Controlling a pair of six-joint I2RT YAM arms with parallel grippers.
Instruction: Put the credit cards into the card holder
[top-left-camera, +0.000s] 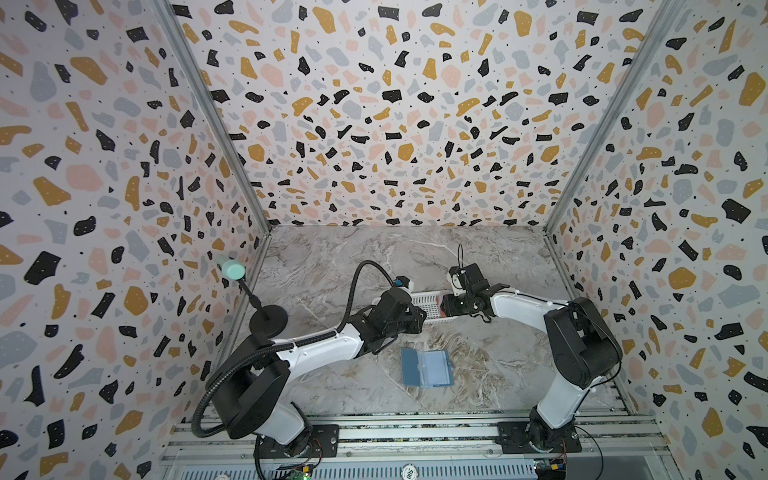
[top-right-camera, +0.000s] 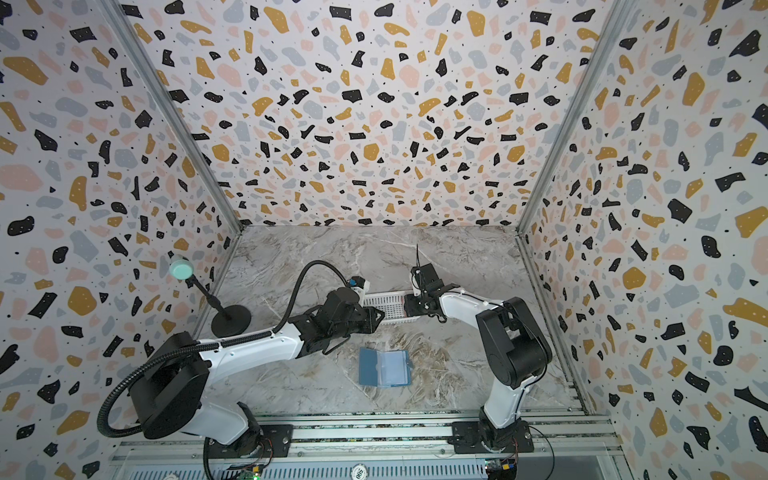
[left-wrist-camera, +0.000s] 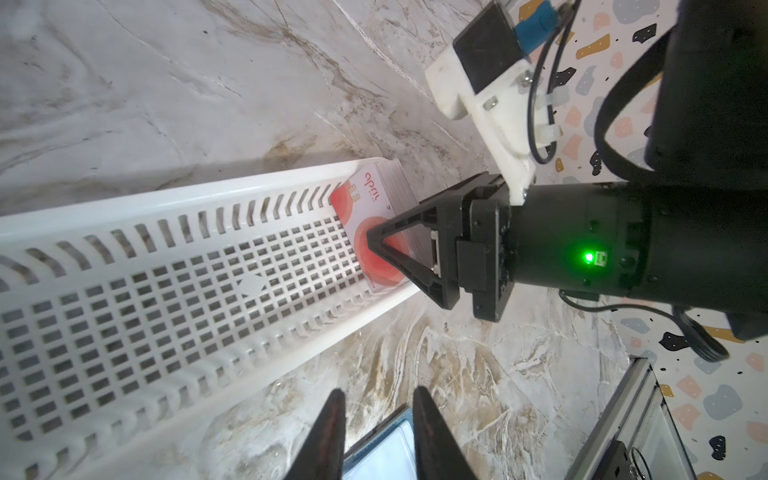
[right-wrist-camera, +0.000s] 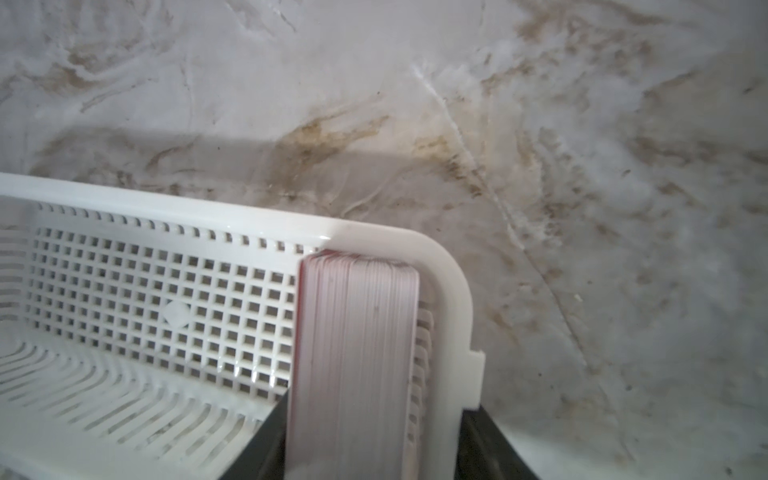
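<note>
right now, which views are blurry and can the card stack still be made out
Right wrist view: soft throughout, the credit cards near the lens smeared, edges barely separate. Left wrist view: sharp on the white basket and front card's print, left gripper soft. Both top views: even light, sharp.

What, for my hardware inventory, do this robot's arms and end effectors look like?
The left arm and right arm have glossy white links and bulky black joint housings. A ribbed black hose runs along the left arm. The left end effector and right end effector have black tapered fingers; a green light glows behind the right one.
</note>
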